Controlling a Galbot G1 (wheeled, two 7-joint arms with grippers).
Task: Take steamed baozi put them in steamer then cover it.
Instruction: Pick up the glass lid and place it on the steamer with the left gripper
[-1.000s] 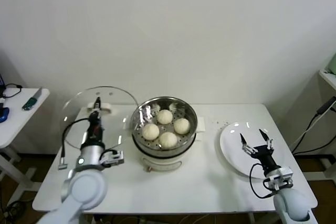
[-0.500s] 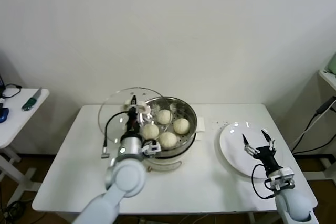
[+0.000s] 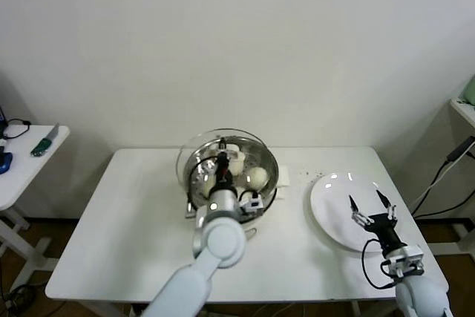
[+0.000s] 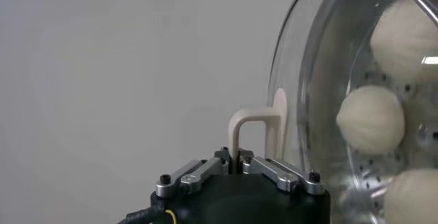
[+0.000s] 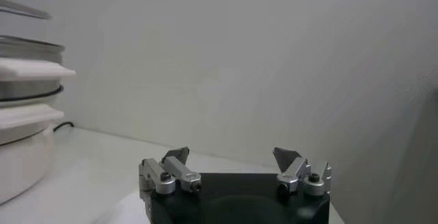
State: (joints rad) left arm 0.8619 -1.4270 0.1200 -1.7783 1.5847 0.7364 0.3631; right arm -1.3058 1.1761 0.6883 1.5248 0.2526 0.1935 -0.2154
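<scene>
At the far left, apart from my work, a small side table [image 3: 30,165] carries a few small items I cannot make out. On the white counter [image 3: 126,228], my left end effector [image 3: 221,162] is pressed together on the white bar handle [image 4: 250,131] of the cover [image 3: 223,155], pinching it. The cover, a clear glass lid with a metal rim, hangs over the steamer [image 3: 267,180] and spans nearly its whole width; I cannot tell whether its rim touches the steamer's rim. The steamer sits on its white cooker base around the middle of the counter, toward the far edge. Through the glass in my left wrist view I see the steamed baozi [image 4: 370,118] lying on the perforated floor of the basket; from the head view one bun [image 3: 257,177] shows clearly on the right side, the others partly hidden behind my arm. To the right, a flat white plate [image 3: 330,198] lies near the counter's right edge. My right end effector [image 3: 373,208] hovers over the near part of that plate with its fingers spread and nothing between them.
</scene>
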